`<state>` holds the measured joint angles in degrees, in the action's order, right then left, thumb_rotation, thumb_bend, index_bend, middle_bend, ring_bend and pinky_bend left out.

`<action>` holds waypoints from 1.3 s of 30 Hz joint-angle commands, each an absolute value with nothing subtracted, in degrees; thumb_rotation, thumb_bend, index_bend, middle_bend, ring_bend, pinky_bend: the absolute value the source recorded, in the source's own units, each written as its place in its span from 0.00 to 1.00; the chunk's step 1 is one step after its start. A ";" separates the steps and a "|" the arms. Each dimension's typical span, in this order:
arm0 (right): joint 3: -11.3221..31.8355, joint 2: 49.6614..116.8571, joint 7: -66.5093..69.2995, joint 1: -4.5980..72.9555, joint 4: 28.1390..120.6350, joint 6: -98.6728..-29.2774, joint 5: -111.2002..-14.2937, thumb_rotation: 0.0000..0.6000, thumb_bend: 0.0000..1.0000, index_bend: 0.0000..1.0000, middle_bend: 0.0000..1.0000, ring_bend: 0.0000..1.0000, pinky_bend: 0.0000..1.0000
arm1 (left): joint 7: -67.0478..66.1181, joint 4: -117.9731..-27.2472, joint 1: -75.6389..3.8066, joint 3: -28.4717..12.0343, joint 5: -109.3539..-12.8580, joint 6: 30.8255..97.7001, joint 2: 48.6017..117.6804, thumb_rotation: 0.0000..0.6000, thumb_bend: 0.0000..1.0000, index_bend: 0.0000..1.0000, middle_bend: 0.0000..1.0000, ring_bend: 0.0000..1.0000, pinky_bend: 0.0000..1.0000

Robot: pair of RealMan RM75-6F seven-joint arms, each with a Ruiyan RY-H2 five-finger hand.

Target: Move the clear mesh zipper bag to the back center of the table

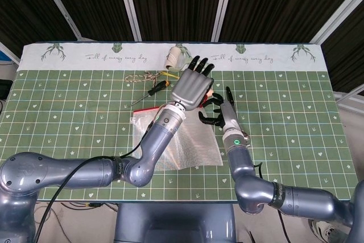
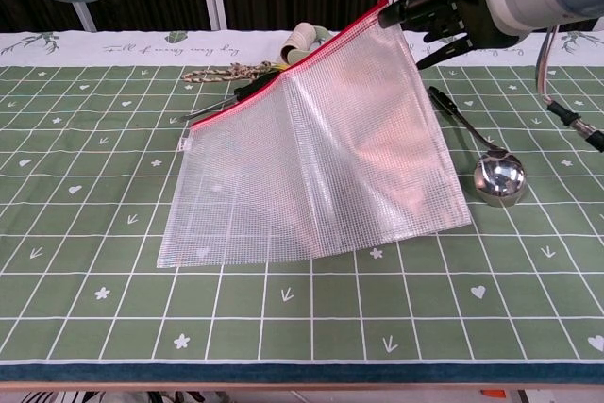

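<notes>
Where bag [image 2: 311, 158] lifts, right hand [image 2: 444, 8] alongside

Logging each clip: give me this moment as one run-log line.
left hand: lifts one corner of mesh zipper bag | right hand: at that raised corner, grip unclear | bag: near edge on table | ladle: right of bag

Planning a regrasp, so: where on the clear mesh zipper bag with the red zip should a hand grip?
Pinch the raised red-zip corner of the clear mesh zipper bag, coming from the right: that corner is lifted off the table while the lower edge lies flat, and the right hand is already there.
</notes>
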<state>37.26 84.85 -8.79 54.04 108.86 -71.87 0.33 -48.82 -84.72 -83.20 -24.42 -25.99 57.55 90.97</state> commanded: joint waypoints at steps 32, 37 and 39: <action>40.17 84.55 -9.12 53.07 110.16 -72.07 1.47 1.00 0.53 0.60 0.14 0.00 0.21 | -47.32 -86.10 -83.55 -22.82 -25.37 58.59 89.28 1.00 0.52 0.62 0.14 0.00 0.00; 41.12 84.13 -8.46 52.71 110.92 -71.86 1.62 1.00 0.54 0.60 0.14 0.00 0.21 | -47.04 -87.08 -82.72 -22.04 -25.29 59.07 88.73 1.00 0.52 0.62 0.14 0.00 0.00; 41.42 83.98 -8.18 52.54 111.22 -71.85 1.80 1.00 0.54 0.60 0.14 0.00 0.21 | -46.89 -87.56 -82.36 -21.72 -25.35 59.23 88.43 1.00 0.52 0.62 0.14 0.00 0.00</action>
<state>41.35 84.03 -8.26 52.60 111.14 -71.86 1.75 -46.97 -87.41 -82.49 -21.86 -25.31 59.14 88.55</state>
